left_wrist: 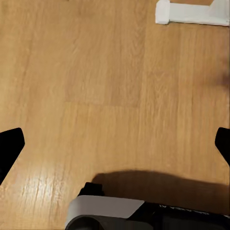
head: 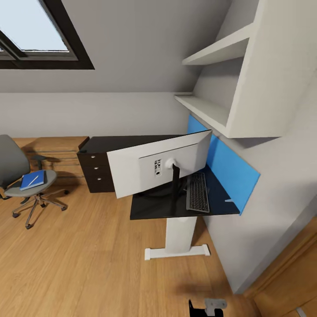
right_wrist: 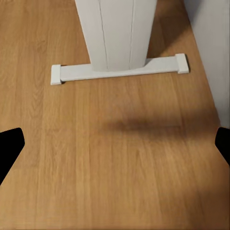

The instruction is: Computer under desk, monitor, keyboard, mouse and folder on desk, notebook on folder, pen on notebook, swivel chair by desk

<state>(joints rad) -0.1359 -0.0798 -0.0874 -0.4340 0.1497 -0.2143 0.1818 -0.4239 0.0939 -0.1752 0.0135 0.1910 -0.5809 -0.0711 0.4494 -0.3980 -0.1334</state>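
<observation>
End effectors apart above floor (right_wrist: pixel 120 158)

A home attic room is serving as a study: a skylight (head: pixel 35 31) is sitting in the sloped ceiling, wall shelves (head: pixel 220 79) are hanging above a table (head: pixel 145 207) carrying a monitor (head: pixel 132 169) and keyboard (head: pixel 197 192), and a swivel chair (head: pixel 17 176) is standing on the wood floor (head: pixel 88 264).

One monitor (head: pixel 158 164), one keyboard (head: pixel 197 192), one desk (head: pixel 152 208) — one swivel chair (head: pixel 22 174) (one blue folder (head: pixel 33 179), one pen (head: pixel 31 179) on seat) — two wall shelves (head: pixel 215 79).
</observation>
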